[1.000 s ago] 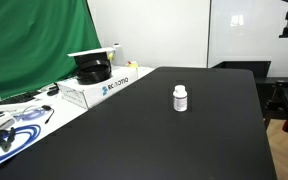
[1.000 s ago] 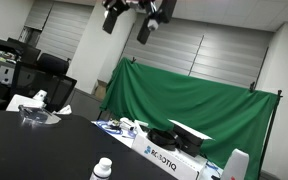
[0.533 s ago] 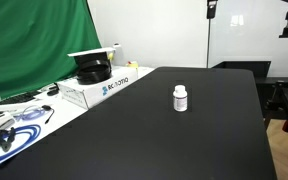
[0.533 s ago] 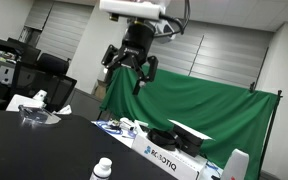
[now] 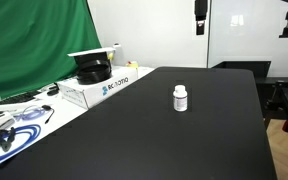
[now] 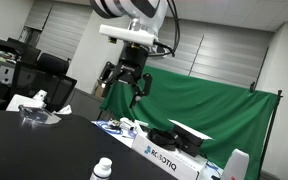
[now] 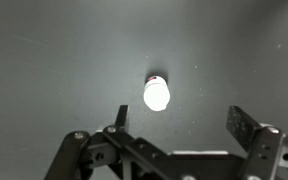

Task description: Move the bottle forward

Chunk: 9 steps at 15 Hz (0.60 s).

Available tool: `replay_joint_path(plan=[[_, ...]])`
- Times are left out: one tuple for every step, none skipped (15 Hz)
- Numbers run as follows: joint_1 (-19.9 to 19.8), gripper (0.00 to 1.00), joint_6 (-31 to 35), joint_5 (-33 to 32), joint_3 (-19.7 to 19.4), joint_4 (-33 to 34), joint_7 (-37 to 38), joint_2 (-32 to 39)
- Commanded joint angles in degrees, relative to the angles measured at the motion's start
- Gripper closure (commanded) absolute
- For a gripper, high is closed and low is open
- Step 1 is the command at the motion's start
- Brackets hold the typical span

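Wide, empty claw (image 6: pixel 122 88) high over the bottle (image 7: pixel 157 94); white box (image 5: pixel 106 88) only in exterior views

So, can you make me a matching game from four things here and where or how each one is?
1 bottle
2 hand
3 box
4 cloth

A green, hanging at the back
B open, high in the air
C upright on the black table
D white, with lettering

Pairs: 1-C, 2-B, 3-D, 4-A
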Motion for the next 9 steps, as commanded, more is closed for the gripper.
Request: replay_joint_path(plan=[[-0.6, 0.00, -0.1, 0.2, 0.6, 0.0, -0.1, -0.2], [-0.6, 0.00, -0.1, 0.2, 0.5, 0.0, -0.1, -0.4], [-0.6, 0.00, -0.1, 0.2, 0.5, 0.0, -0.1, -0.4], [-0.7, 0.00, 1.9, -0.6, 0.8, 0.2, 0.2, 0.4], [-0.8, 0.00, 5.3, -1.5, 1.1, 0.3, 1.0, 2.2], [-0.7, 0.00, 6.8, -1.3, 1.1, 0.6, 0.9, 3.6], [-0.4, 0.00, 8.5, -0.3, 0.9, 0.6, 0.2, 5.4], [-0.3, 0.00, 11.0, 0.1, 0.9, 0.4, -0.3, 6.9], [-0.1, 0.00, 13.7, 1.1, 0.7, 0.4, -1.4, 9.0]])
